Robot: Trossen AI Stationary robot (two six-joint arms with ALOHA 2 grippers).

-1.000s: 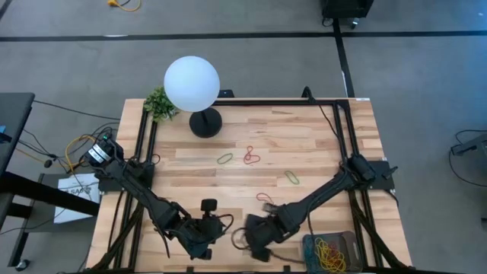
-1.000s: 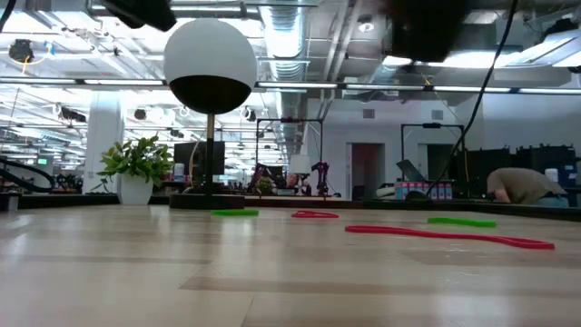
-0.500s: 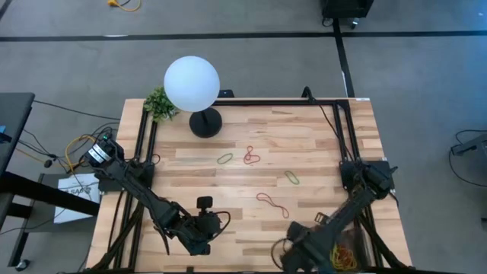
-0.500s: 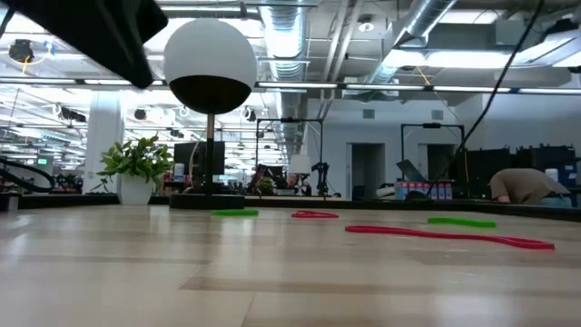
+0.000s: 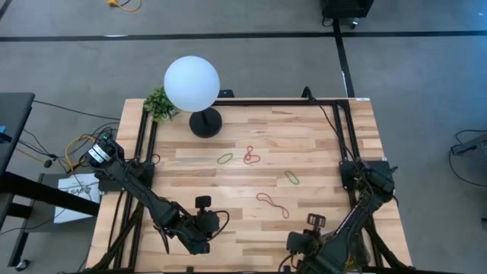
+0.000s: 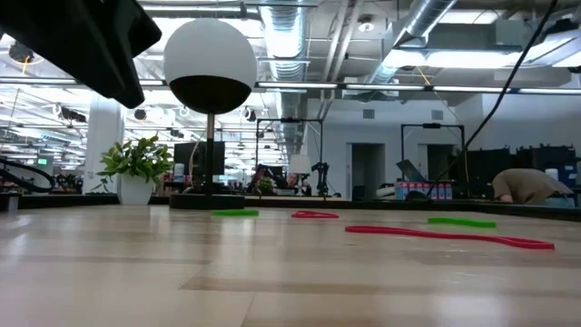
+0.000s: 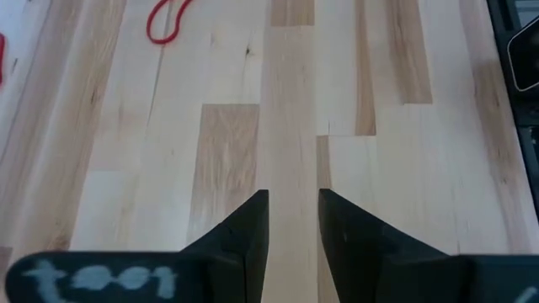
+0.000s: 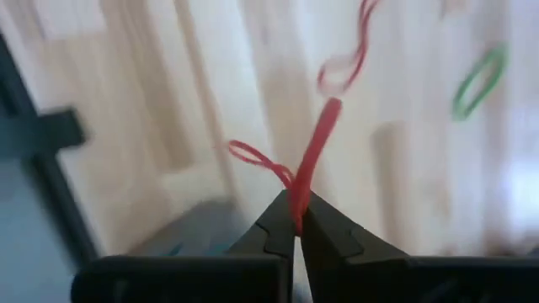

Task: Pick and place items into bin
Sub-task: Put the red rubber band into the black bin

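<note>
Right gripper (image 8: pixel 295 220) at the near right of the table (image 5: pixel 319 137), fingers pinched together on a red rubber band (image 8: pixel 313 160) that stands up from between the fingertips, another thin loop of the band trailing off to one side; right arm bent low over the near right corner in the high view, covering the bin almost wholly, so no clear sight of the bin itself. Left gripper (image 7: pixel 293 220) hanging over bare wood at the near left of the table, fingers a narrow gap apart, nothing between them.

Still lying on the boards: a long red band (image 5: pixel 272 203) twisted like a figure-eight, near the middle and just left of the right arm; a green band (image 5: pixel 292 178) a little farther back and to its right; a second red band (image 5: pixel 251 156) at the centre of the table; a second green band (image 5: pixel 224 158) just left of that one. Toward the far left, a white globe lamp (image 5: pixel 192 84) on a black base; beside it, at the far left corner, a small green plant (image 5: pixel 158 103).
</note>
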